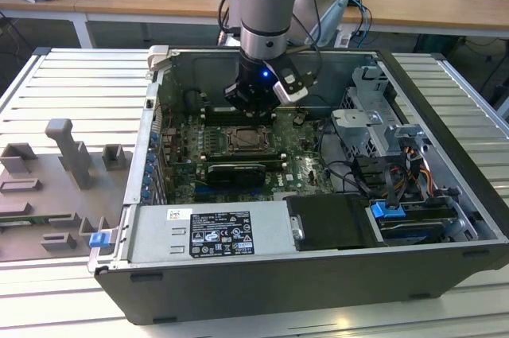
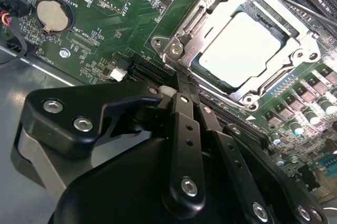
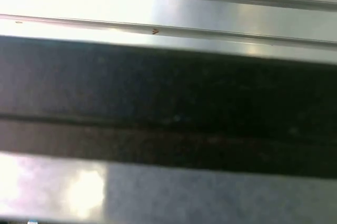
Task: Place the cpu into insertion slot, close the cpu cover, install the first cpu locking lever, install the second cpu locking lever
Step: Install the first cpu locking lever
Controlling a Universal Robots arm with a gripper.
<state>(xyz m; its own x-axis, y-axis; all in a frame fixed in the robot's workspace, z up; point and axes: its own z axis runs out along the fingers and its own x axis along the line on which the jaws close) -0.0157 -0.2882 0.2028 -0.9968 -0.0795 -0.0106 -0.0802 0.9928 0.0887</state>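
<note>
Inside an open computer case (image 1: 318,274), a black gripper (image 1: 253,102) hangs over the green circuit board (image 2: 121,18). Its two slim, matte black fingers (image 2: 185,109) are pressed together, holding nothing. Just beyond their tips sits the insertion slot (image 2: 242,45), with the smooth, pale silver cpu (image 2: 243,47) lying flat in it. The thin, shiny metal cpu cover (image 2: 184,37) frames the chip. A round coin battery (image 2: 51,15) lies nearby. Bundled cables (image 1: 390,179) and grey drive brackets (image 1: 374,111) crowd the exterior view's right.
</note>
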